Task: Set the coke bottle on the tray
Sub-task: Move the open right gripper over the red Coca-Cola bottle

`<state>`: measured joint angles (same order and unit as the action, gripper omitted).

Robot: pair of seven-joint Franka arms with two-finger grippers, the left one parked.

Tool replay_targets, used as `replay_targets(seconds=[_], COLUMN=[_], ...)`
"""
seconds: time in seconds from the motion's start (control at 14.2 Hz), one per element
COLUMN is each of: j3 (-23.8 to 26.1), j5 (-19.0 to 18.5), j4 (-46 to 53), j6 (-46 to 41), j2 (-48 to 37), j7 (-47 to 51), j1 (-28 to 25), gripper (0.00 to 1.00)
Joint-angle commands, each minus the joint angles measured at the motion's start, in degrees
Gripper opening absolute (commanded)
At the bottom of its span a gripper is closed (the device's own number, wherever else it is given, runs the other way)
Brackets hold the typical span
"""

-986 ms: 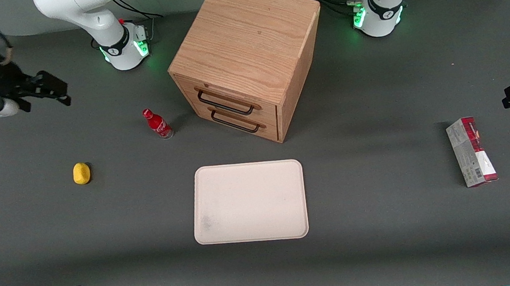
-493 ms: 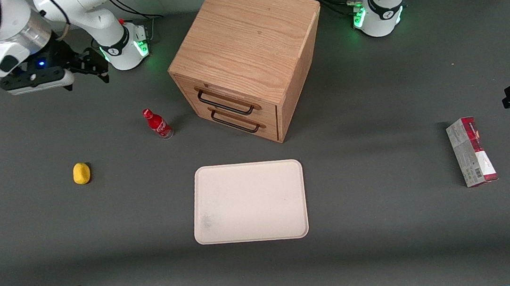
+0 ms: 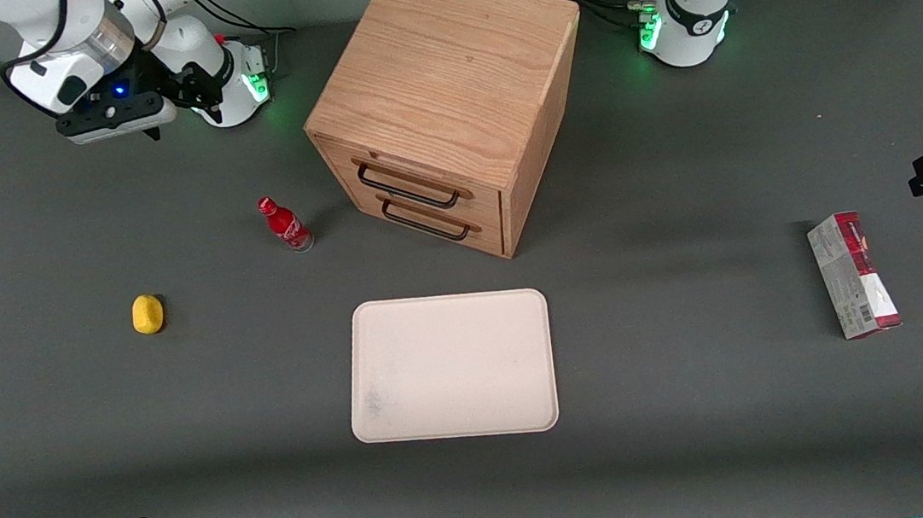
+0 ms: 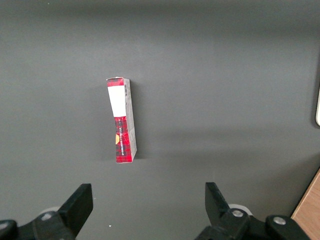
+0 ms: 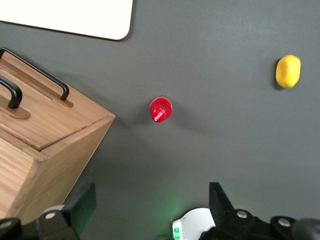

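Bench [image 3: 705,456] — grey, matte. Bottle [image 3: 284,223]: red, capped, stood upright on the bench, apart from the cabinet [image 3: 445,106] and level with its drawer fronts; seen cap-on in the wrist view [image 5: 160,109]. Tray [image 3: 450,366]: cream, set flat near the bench's front edge, nearer the camera than the cabinet, nothing on it. Gripper [image 3: 186,90]: held high over the bench's rear edge toward the working arm's end, well apart from the bottle — fingers [image 5: 82,202] spread, nothing grasped. Lemon [image 3: 147,314] and carton [image 3: 853,275]: laid at the bench's two ends.
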<state>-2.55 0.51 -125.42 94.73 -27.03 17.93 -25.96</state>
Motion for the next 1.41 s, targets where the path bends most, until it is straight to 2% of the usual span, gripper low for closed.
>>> replay_targets(seconds=[0.0, 0.56, 0.7, 1.34], j3=[0.2, -0.3, -0.3, -0.3], j5=[0.2, -0.3, -0.8, -1.4], j4=[-2.9, -15.0, -17.7, -18.4], j6=[3.1, 19.5, 23.9, 32.9], j2=[-0.7, 0.1, 1.1, 11.8], j7=[4.7, 4.7, 4.7, 4.8], j1=[-2.8, -2.0, -0.4, 0.9], gripper=[1.00, 1.00, 1.00, 1.00])
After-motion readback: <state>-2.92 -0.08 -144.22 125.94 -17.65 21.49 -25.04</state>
